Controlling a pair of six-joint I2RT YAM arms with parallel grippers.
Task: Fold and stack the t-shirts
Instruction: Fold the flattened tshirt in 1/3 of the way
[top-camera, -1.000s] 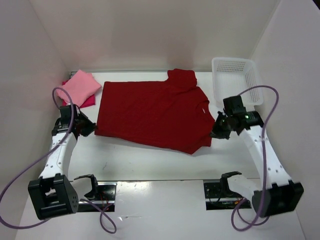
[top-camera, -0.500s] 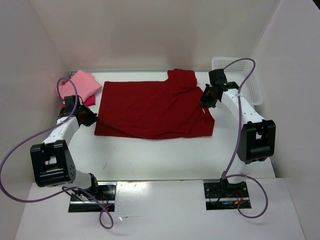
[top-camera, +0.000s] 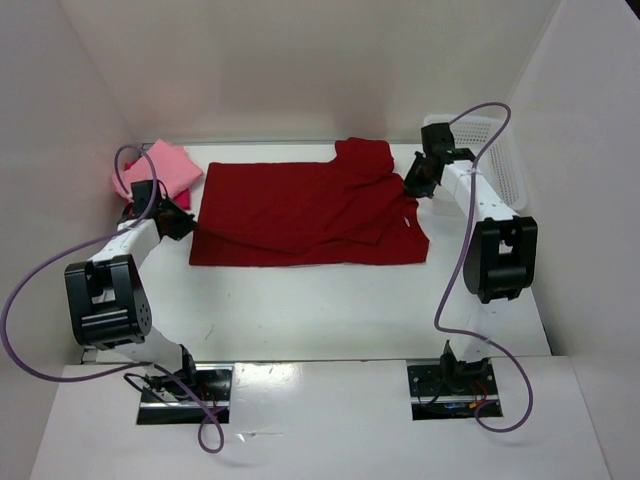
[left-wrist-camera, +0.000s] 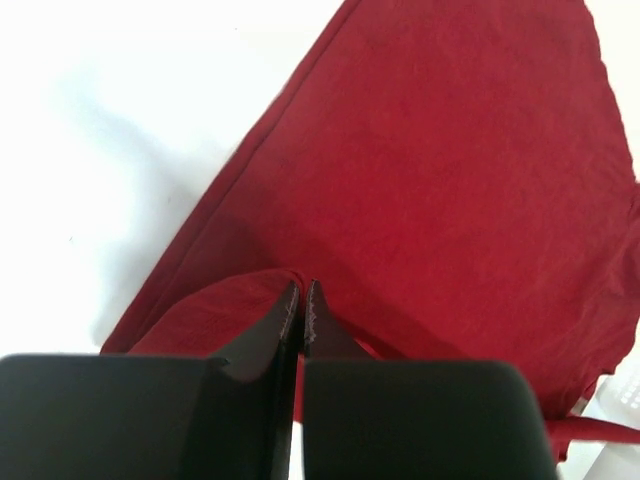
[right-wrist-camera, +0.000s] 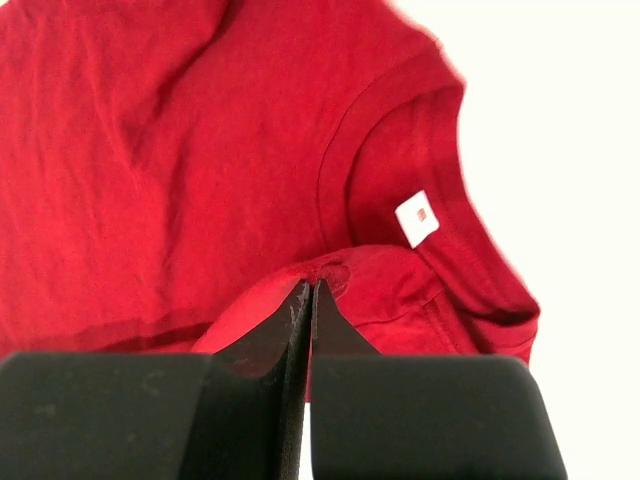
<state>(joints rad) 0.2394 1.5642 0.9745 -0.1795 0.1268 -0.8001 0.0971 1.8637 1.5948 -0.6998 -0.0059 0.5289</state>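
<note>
Crimson t-shirt (top-camera: 300, 215) lies mid-fold, its ends clenched by the left pincer (top-camera: 178, 222) and right pincer (top-camera: 415, 182), while a pink t-shirt (top-camera: 160, 168) just beyond the left pincer looks already folded.

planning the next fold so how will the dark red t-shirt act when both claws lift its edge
Probably floppy: the dark red t-shirt bunches into a small peak where the left claw pinches it, and at the right claw too. Likely light, since fingertip pinches hold it. It may sag between the grips; wrinkles show near the collar.
</note>
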